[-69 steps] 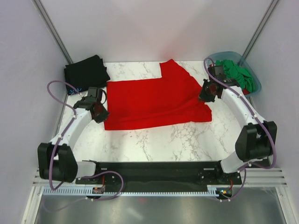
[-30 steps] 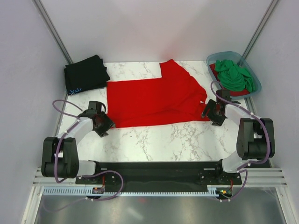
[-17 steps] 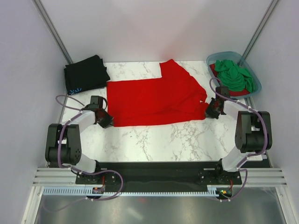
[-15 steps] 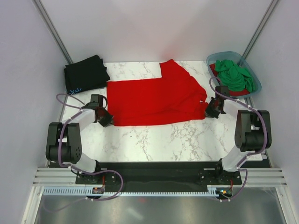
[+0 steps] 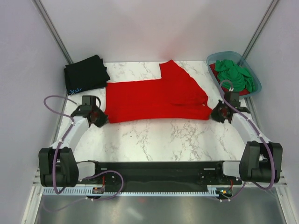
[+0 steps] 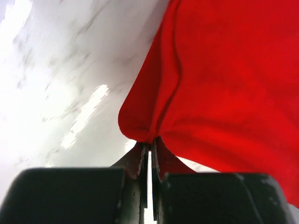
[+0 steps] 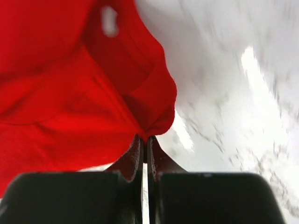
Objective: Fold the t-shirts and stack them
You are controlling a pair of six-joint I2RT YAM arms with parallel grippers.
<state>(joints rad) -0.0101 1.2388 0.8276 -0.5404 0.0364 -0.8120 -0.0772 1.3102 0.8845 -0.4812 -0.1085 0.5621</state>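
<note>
so, two tools [image 5: 101,119] [image 5: 215,115], perhaps four shirts [image 5: 154,95] [image 5: 86,73] [image 5: 236,74]

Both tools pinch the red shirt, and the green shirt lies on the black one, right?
No: the top view shows the green shirt in the blue tub. The left tool and right tool do pinch the red shirt.

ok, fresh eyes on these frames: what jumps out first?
The bright red t-shirt spread across the middle of the marble table, with the left gripper and the right gripper pinched shut on its near-left and near-right corners. Next, the folded black t-shirt at the far left corner and the blue-grey tub at the far right, holding a crumpled green t-shirt.
</note>
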